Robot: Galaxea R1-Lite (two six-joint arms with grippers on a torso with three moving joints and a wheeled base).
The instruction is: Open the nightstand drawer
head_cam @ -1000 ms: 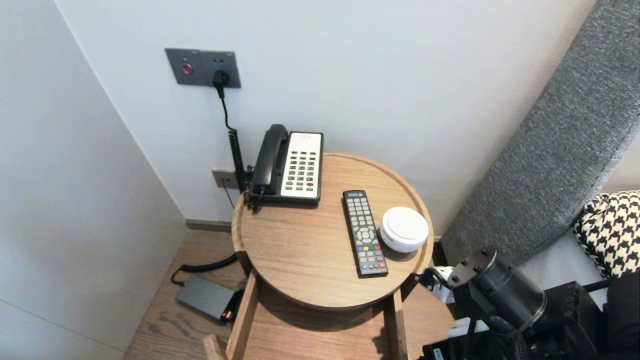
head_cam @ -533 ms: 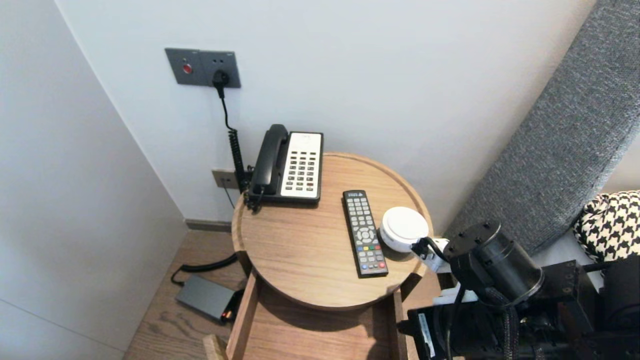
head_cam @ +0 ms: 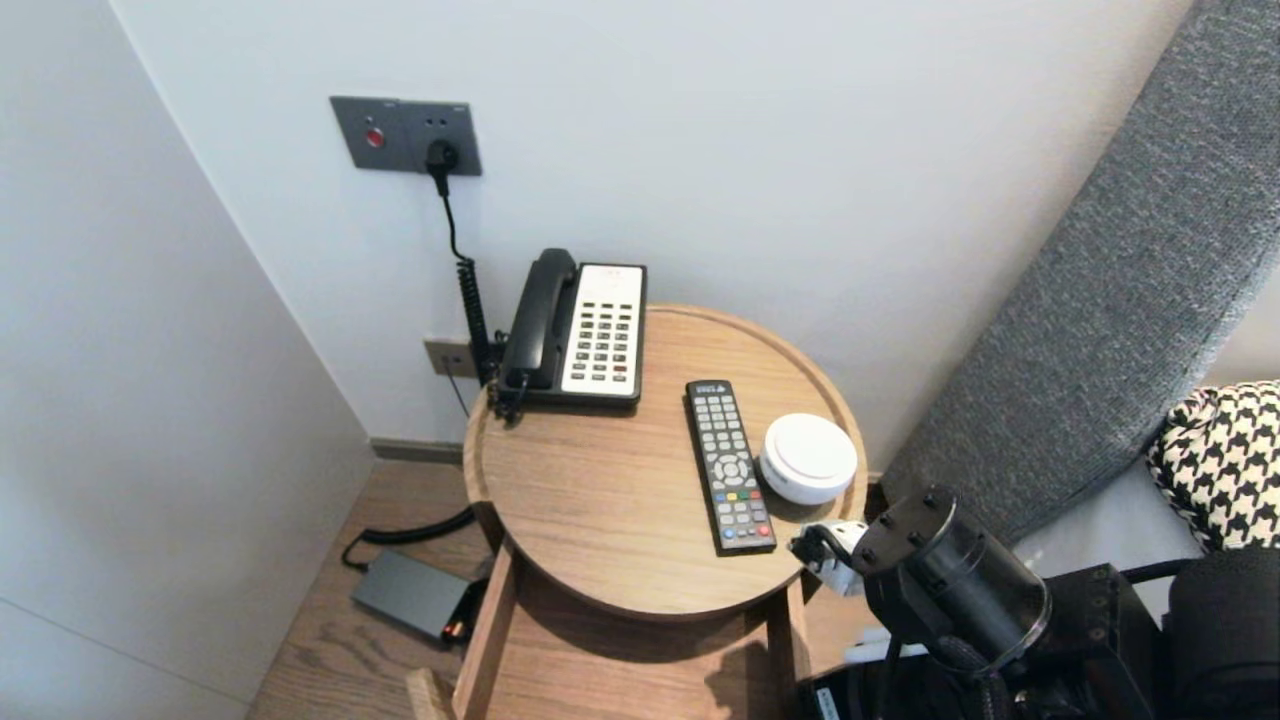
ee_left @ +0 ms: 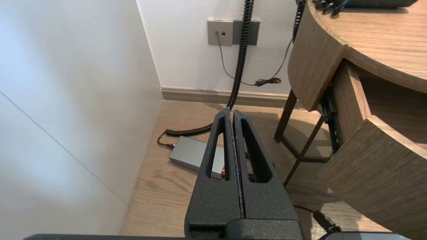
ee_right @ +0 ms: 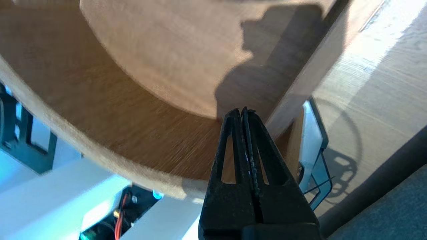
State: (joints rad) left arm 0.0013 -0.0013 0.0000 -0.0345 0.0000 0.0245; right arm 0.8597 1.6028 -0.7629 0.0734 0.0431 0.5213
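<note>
Head view: the round desk [head_cam: 560, 560] has a raised rim. The telephone [head_cam: 585, 330] sits at 11 o'clock on it and the remote [head_cam: 730, 465] at 4 o'clock. The white round box [head_cam: 808, 458] is just beside the remote at 3 o'clock, close to the rim. Bare wood spans the middle through 8 o'clock. The drawer [head_cam: 640, 670] stands pulled out below 6 o'clock. The right arm [head_cam: 950, 580] is outside the rim at 5 o'clock. Half a second ago it stood higher, overlapping the box; the desk's things have not shifted.

Left wrist view: the left end effector [ee_left: 231, 111] is closed and holds nothing, high over the floor and well apart from the desk.

Right wrist view: the right end effector [ee_right: 243, 111] is closed and holds nothing, its tips over the drawer's inside, just beside its side wall.
</note>
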